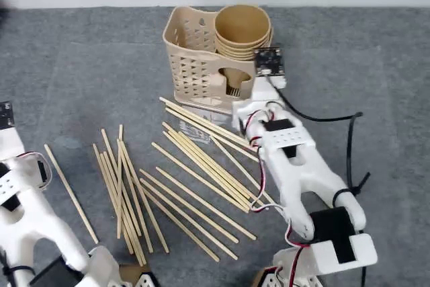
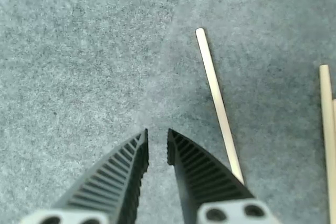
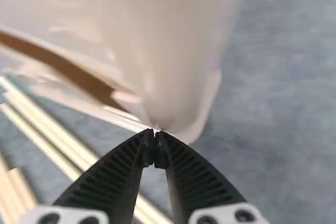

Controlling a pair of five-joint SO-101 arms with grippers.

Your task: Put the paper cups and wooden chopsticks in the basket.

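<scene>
The basket [image 1: 191, 58] stands upright on the table [image 1: 376, 65], near the middle of the far edge. A nested stack of cups [image 1: 242, 28] sits inside it, filling its right half and rising above the rim.

The chopsticks [image 1: 195, 173] lie flat on the table, outside the basket, from just in front of it down toward the near edge. One group runs diagonally from the basket's foot toward the near right. Another lies closer to the near-left corner, with several sticks crossing and touching. A single chopstick [image 1: 70, 193] lies apart from them, nearest the left edge.

The right arm [image 1: 302, 166] stretches from the near right corner toward the basket's front right corner. In its wrist view the right end effector [image 3: 154, 148] has its fingers pressed together, tips meeting at the foot of the basket [image 3: 173, 51]. I see nothing between them. Chopsticks [image 3: 47, 129] lie on the table just beside it.

The left arm [image 1: 27, 213] sits at the near left corner. The left end effector [image 2: 157, 141] is low over bare table, its fingers slightly spread with a narrow gap between the tips and nothing in it. One chopstick [image 2: 216, 103] lies just beside one finger, and another [image 2: 328, 129] farther out.
</scene>
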